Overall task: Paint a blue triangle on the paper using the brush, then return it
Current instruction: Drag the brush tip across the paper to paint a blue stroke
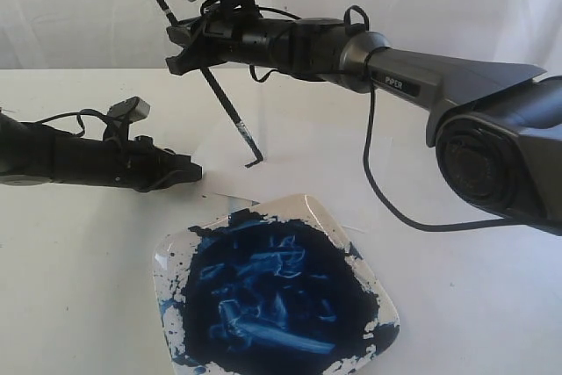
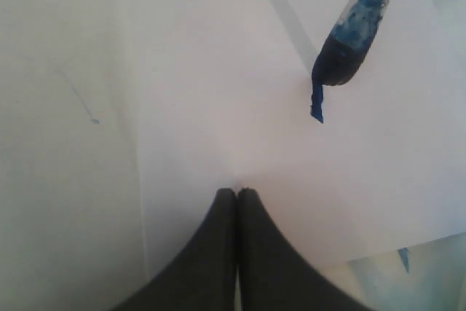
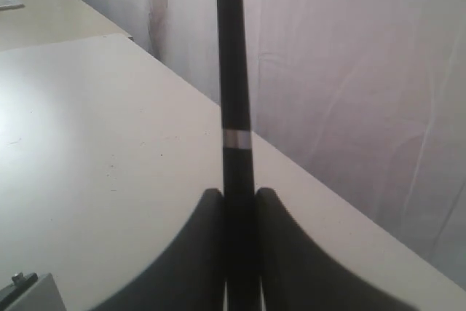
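My right gripper (image 1: 187,52) is shut on the black handle of the brush (image 1: 204,72), which slants down to the paper (image 2: 233,100). The same grip shows in the right wrist view, where the right gripper (image 3: 238,194) clamps the brush (image 3: 233,71) below its pale band. The paint-loaded bristles (image 2: 338,60) touch the sheet. A short blue stroke (image 2: 317,107) lies under them; no blue triangle shows. My left gripper (image 2: 237,191) is shut and empty, its tips low over the paper's near edge. It also shows in the exterior view as the left gripper (image 1: 193,171), left of the brush tip.
A white square dish (image 1: 385,303) thick with dark-blue paint sits in front of the paper, close to both arms; its corner (image 2: 437,274) shows in the left wrist view. White curtains hang behind the off-white table (image 1: 79,287).
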`<state>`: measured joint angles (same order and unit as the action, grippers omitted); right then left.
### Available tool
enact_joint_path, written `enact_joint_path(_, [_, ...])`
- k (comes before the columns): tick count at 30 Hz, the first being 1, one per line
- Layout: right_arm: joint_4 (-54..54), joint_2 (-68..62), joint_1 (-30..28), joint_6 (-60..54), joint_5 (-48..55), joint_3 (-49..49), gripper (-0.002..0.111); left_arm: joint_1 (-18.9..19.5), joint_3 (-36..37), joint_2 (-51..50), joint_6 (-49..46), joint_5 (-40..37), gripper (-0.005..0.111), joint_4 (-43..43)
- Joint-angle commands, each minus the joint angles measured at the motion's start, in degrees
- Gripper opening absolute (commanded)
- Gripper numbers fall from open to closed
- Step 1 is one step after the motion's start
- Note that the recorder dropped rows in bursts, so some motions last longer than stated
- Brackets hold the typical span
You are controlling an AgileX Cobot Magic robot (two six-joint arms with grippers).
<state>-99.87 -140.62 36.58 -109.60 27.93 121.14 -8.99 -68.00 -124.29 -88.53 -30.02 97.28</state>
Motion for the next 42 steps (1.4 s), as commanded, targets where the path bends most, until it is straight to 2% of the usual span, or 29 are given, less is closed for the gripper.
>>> enact_joint_path(1, [-0.1, 0.1, -0.1, -1.2, -2.1, 0.4, 0.0, -0.3, -0.1, -0.2, -0.2, 0.5, 0.0, -0.8])
enact_joint_path(20, [-0.1, 0.1, -2.4, -3.3, -4.3, 0.4, 0.0, -0.3, -0.1, -0.2, -0.2, 0.5, 0.0, -0.8])
enact_joint_path(42, [-0.1, 0.1, -2.4, -6.0, -10.1, 0.4, 0.0, -0.3, -0.1, -0.2, -0.2, 0.5, 0.0, -0.8])
